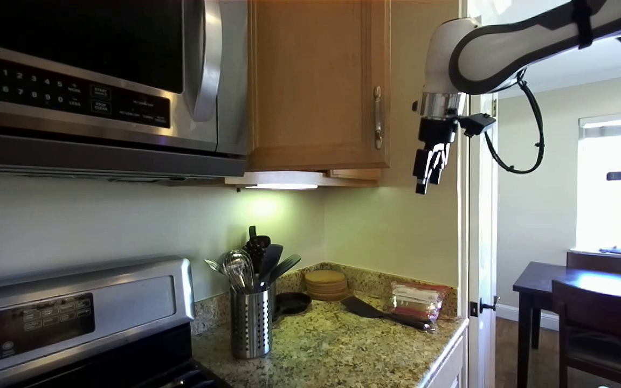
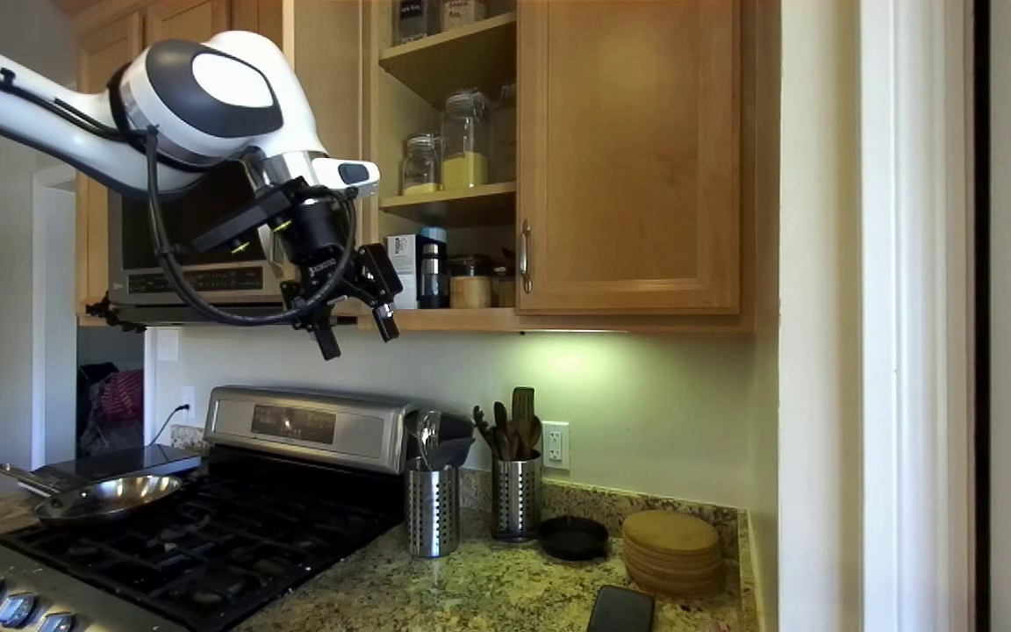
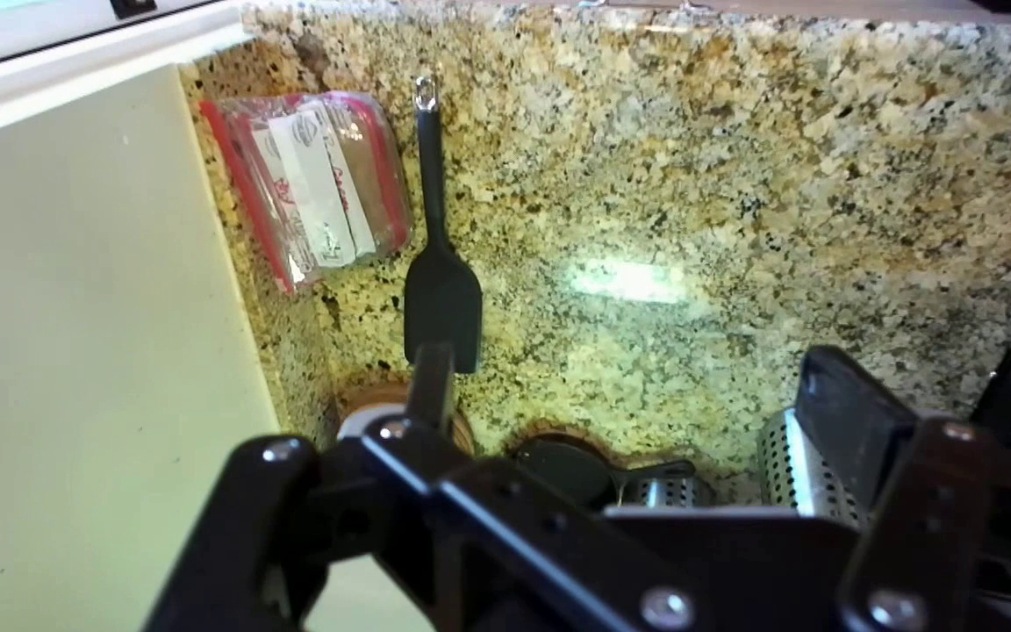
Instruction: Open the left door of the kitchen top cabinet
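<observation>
In the upper centre of an exterior view, the maple left door (image 1: pixel 310 86) of the kitchen top cabinet (image 1: pixel 352 182) stood open, while at centre left the hand (image 1: pixel 428 185) hung, jaws apart.

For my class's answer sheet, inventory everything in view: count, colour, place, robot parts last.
microwave: one, silver and black, above stove
stove: one, silver and black, below microwave
frying pan: one, silver, stove's left
countertop: two stretches, tan, flanking stove
kitchen top cabinet: one, honey, right of microwave
left door: one, honey, swung open
right door: one, honey, closed
containers: several, mixed colours, cabinet's bottom shelf
glass jars: at least two, clear, shelf above
utensil holders: two, silver, countertop
skillet: one, black, countertop
disc stack: one, tan, countertop corner
spatula: one, black, countertop
bag: one, clear and red, beside spatula
table: one, dark, background
gripper: one, black, open in midair
arm: one, white and black, above gripper
</observation>
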### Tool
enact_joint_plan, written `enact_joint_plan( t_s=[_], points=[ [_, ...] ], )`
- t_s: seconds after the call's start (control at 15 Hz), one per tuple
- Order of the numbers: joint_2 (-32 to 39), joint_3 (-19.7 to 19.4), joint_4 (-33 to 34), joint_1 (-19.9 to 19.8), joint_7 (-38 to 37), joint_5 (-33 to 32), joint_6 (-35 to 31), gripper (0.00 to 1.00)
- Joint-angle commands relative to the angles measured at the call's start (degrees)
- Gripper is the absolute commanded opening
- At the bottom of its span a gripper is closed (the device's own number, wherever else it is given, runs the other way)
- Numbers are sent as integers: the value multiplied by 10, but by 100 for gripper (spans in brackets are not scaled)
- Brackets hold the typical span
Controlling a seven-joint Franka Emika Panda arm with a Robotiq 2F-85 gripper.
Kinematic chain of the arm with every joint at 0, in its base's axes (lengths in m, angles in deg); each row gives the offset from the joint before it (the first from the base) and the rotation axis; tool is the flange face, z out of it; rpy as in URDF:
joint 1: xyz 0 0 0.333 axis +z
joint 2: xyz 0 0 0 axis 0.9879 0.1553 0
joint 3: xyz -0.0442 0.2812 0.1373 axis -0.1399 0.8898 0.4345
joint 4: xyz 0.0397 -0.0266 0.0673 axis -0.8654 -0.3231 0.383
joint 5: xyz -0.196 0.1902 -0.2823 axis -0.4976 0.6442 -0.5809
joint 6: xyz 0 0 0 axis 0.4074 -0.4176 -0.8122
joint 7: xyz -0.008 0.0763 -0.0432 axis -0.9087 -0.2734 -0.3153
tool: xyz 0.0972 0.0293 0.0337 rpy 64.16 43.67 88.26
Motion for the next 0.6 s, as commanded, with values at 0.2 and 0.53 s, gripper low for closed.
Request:
enact_joint_plan(
  t_s=[0.2,0.53],
  points=[
    [-23,-20,-38,-9,-2,0,20,100],
    [-6,-20,-27,-8,-1,0,13,100]
  ],
)
